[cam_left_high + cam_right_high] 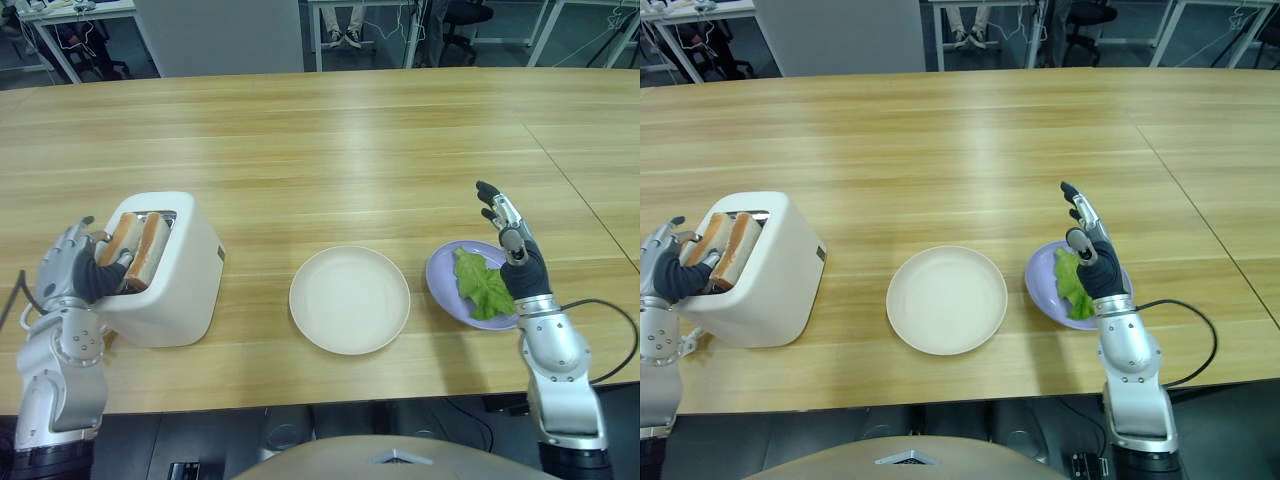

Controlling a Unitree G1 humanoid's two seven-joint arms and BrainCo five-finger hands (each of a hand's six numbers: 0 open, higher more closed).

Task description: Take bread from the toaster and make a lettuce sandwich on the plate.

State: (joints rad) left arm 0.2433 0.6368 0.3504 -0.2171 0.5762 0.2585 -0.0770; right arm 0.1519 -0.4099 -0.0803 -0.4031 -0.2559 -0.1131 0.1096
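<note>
A white toaster (178, 275) stands at the left of the table with two bread slices (140, 247) sticking up from its slots. My left hand (82, 268) is at the toaster's left side, its fingers curled around the nearer slice. A cream plate (349, 298) lies bare in the middle. To its right a small purple plate (441, 272) holds a green lettuce leaf (482, 284). My right hand (512, 243) hovers over the right part of that purple plate, fingers spread and holding nothing.
The wooden table (330, 150) stretches far back with bare surface behind the toaster and plates. A black cable (612, 340) loops off the table edge by my right arm. Desks and chairs stand in the room beyond.
</note>
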